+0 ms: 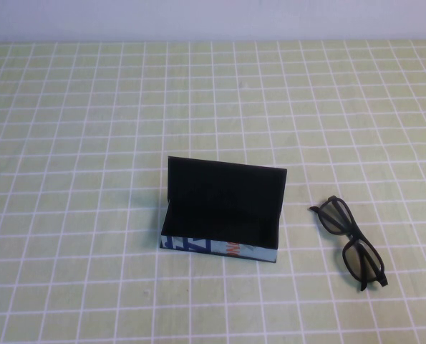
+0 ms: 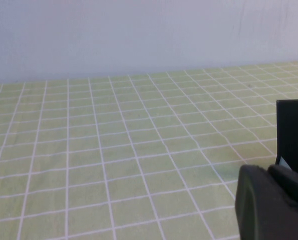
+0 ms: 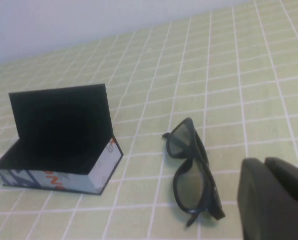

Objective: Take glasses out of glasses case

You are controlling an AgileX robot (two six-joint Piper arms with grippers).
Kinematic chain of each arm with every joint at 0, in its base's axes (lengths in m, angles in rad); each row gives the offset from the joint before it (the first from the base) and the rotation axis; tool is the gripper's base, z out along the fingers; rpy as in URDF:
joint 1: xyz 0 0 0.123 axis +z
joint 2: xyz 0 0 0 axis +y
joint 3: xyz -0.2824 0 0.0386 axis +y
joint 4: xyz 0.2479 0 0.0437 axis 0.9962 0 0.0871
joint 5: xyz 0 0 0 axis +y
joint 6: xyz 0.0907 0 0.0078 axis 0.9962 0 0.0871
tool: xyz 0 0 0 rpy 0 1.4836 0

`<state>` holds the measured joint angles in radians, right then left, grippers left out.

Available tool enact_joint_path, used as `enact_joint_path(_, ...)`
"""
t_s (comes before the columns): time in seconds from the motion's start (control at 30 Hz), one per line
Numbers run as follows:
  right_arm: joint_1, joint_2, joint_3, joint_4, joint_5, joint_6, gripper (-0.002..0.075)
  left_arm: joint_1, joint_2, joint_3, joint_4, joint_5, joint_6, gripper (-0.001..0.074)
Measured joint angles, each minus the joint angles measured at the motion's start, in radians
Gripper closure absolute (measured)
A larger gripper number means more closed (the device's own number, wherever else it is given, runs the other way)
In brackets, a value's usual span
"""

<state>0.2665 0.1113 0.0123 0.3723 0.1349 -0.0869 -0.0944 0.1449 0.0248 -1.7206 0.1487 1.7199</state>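
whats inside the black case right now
Nothing shows inside the open rectangular black glasses case, though its dark floor is hard to read. The black plastic-framed glasses lie on the cloth to its right. Left claw and right claw sit apart from both.

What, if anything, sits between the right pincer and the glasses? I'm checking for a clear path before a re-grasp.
Nothing visible. In the right wrist view the right pincer hangs beside the black plastic-framed glasses, with only bare green checked tablecloth between. The open black glasses case lies beyond them. The left pincer is parked far left.
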Motion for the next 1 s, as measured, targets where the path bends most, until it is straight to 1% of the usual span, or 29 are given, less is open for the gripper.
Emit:
enact_joint_path(0.13,0.000,0.001,0.014,0.000,0.037,0.000,0.0742,0.000,0.000,0.000,0.000,0.000,0.001,0.0739)
enact_joint_path(0.23,-0.002,0.001,0.015,0.000,0.107,0.000,0.0742,0.000,0.000,0.000,0.000,0.000,0.003,0.0739)
enact_joint_path(0.33,-0.025,-0.017,0.015,-0.004,0.166,0.000,0.0742,0.000,0.000,0.000,0.000,0.000,0.003,0.0739)
enact_joint_path(0.4,-0.064,-0.042,0.015,-0.042,0.145,0.000,0.0742,0.000,0.000,0.000,0.000,-0.002,0.003,0.0739)
enact_joint_path(0.5,-0.121,-0.093,0.015,-0.112,0.045,0.000,0.0742,0.000,0.000,0.000,0.000,-0.002,0.003,0.0739)
enact_joint_path(0.6,-0.152,-0.118,0.015,-0.175,-0.012,0.000,0.0742,0.000,0.000,0.000,0.000,-0.002,0.003,0.0739)
enact_joint_path(0.87,-0.159,-0.118,0.015,-0.197,-0.028,0.000,0.0742,0.000,0.000,0.000,0.000,-0.002,0.008,0.0739)
enact_joint_path(1.0,-0.159,-0.118,0.015,-0.191,0.012,0.000,0.0742,0.000,0.000,0.000,0.000,-0.002,0.008,0.0739)
